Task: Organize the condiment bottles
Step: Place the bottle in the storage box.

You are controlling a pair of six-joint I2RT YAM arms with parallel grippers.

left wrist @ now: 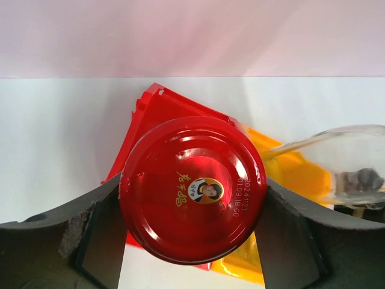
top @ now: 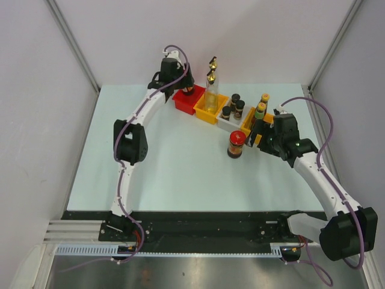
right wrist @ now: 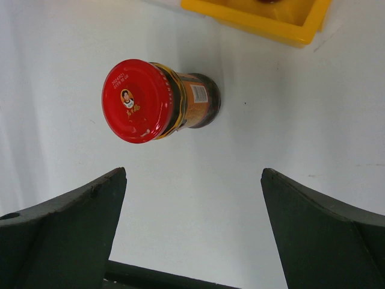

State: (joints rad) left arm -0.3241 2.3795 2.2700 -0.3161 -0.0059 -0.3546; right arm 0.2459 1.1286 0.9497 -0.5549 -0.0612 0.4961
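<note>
L gripper (left wrist: 192,205) is partly closed, w/ both fingers (left wrist: 96,241) pressed against opposite sides of the first red-lid jar (left wrist: 192,189), so it has that jar clamped at lid level. The jar sits over the red bin (left wrist: 157,111) at the L end of the bin row; the lid hides its base, so whether it rests on the bin floor can't be told. In the top view the L arm reaches to the far edge of the table (top: 150,174), wrist above that bin. R gripper (right wrist: 194,174) is spread wide w/ nothing between its fingers. The second red-lid jar (right wrist: 138,99) stands upright on the bare table just beyond its fingertips, apart from them, near the front of the row but outside any bin. Next to the red bin, a yellow bin (top: 206,114) holds the tall glass bottles (top: 211,90) w/ gold spouts. A white bin (top: 230,124) comes next w/ the black-capped shakers (top: 239,108). At the R end a yellow bin (top: 249,120) holds the sauce bottles (top: 260,111), just beside the R wrist.
</note>
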